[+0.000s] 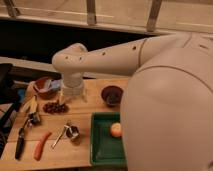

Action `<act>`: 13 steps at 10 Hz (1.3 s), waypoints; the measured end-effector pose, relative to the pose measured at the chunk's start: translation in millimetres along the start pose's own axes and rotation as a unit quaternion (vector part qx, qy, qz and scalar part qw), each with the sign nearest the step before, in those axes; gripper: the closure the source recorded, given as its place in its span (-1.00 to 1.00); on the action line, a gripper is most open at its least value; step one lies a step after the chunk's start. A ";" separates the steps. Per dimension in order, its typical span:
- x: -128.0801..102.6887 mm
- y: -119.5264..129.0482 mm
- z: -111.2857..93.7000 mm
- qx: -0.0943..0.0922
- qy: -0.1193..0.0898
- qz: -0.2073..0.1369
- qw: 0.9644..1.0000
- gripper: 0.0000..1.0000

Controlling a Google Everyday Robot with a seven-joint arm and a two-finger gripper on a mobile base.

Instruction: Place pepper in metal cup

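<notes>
Evidently the pepper (pixel 42 146) has not yet been picked up: it is seen lying flat on the worktop (pixel 56 161) in the lower left of the frame, its pointed end turned upward. The metal cup (pixel 73 133) is stood just to the right of it, near but apart. The cup's thin handle is angled down and to the left, toward the pepper, so that only a short carry is needed once the pepper is lifted.

The claw (pixel 69 95) is held at the end of the white arm, left of centre and above a dark cluster of small items (pixel 55 107), well apart from both task things. It is partly open; nothing is seen to be held in it. This station is judged to be a waiting or approach pose, not a grasp.

A black-handled tool (pixel 21 142) is laid beside the pepper at the left edge, so a descent from above is judged safest. A round fruit (pixel 116 130) is kept in the green tray (pixel 100 156), and a dark bowl (pixel 112 95) is stood above that tray.
</notes>
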 end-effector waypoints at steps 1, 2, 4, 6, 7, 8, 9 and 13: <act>-4.5 20.9 7.3 -0.009 -0.002 -0.019 1.000 -0.44; -6.7 36.0 14.1 -0.017 -0.003 -0.034 0.999 -0.44; -4.2 66.1 35.1 -0.034 -0.002 -0.066 0.997 -0.44; 5.0 82.8 60.2 -0.045 0.011 -0.088 0.995 -0.44; 11.8 92.0 71.0 -0.048 0.023 -0.102 0.993 -0.44; 13.1 94.5 71.4 -0.050 0.024 -0.105 0.993 -0.44; 11.6 90.5 71.2 -0.048 0.024 -0.102 0.993 -0.44; 10.6 84.5 57.3 -0.031 0.015 -0.113 0.993 -0.44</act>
